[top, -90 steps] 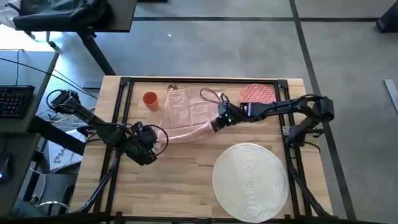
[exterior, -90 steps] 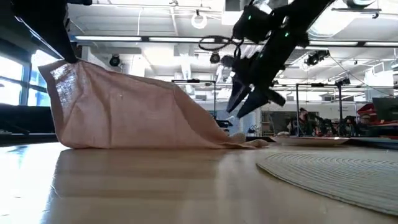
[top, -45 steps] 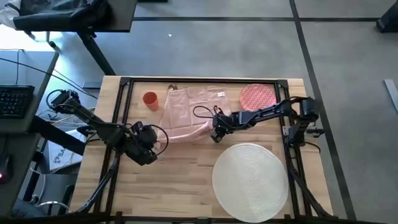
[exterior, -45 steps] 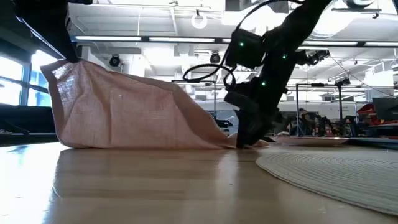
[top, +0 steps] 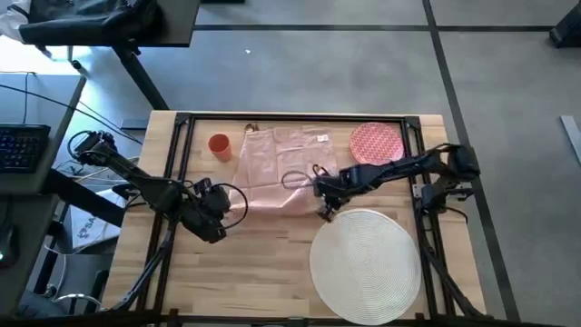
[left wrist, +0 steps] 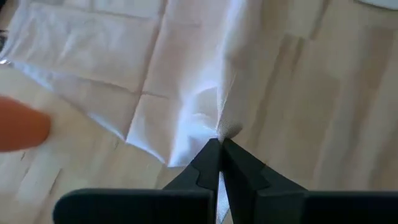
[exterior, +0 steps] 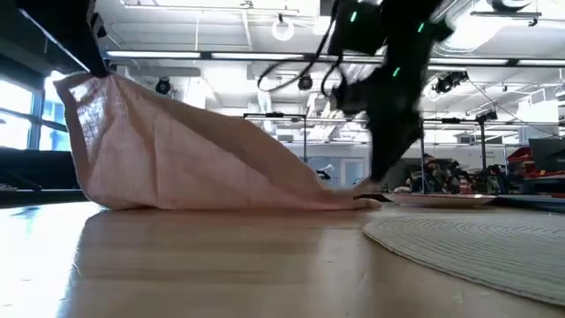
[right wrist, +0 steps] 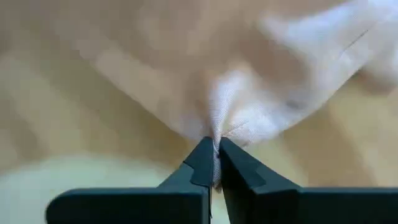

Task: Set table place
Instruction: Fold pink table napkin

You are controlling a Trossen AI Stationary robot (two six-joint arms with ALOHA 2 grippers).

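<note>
Meanwhile, both grippers are clenching corners of the napkin (top: 272,168) spread on the table (top: 254,272): left gripper (left wrist: 219,144) lifting one, right gripper (right wrist: 214,148) pinching another beside the placemat (top: 368,263). Uneven pulling risks slipping or bunching the cloth.

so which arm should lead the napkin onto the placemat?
Probably the right. Both hands pinch the napkin, but the right hand sits at the placemat's edge, while the left hand holds the far corner.
</note>
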